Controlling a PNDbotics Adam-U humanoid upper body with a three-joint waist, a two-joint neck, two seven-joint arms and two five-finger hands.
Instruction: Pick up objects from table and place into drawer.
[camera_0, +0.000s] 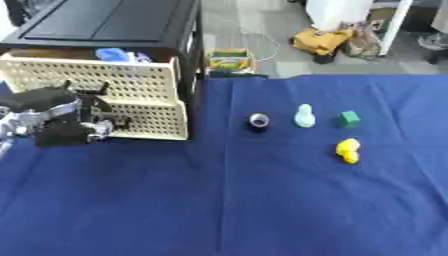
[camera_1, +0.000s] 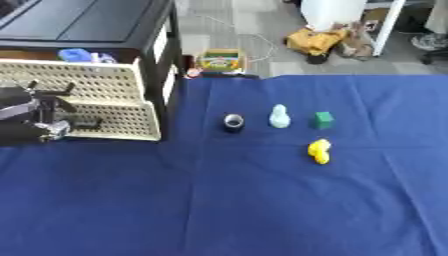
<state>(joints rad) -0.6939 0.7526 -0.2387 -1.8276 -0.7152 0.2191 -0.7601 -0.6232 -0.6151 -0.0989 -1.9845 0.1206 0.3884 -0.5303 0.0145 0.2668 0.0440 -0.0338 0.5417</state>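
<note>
On the blue table cloth (camera_0: 245, 200) lie a small black round thing with a silvery top (camera_0: 258, 121), a pale bottle-shaped piece (camera_0: 304, 116), a green cube (camera_0: 350, 119) and a yellow piece (camera_0: 348, 150). A cream perforated upper drawer (camera_0: 96, 75) sits shut in the black cabinet (camera_0: 105, 20), with a blue thing (camera_0: 112, 54) inside it. Below it sits a second cream drawer (camera_0: 157, 122). My left hand (camera_0: 54, 120) is at the left edge, against the drawer fronts, fingers spread and holding nothing that I can see. The right hand shows in no view.
Beyond the table's far edge the floor holds a colourful box (camera_0: 229, 60) and a yellow bag (camera_0: 322, 40). The cabinet takes up the far left corner. The blue cloth stretches bare across the near half.
</note>
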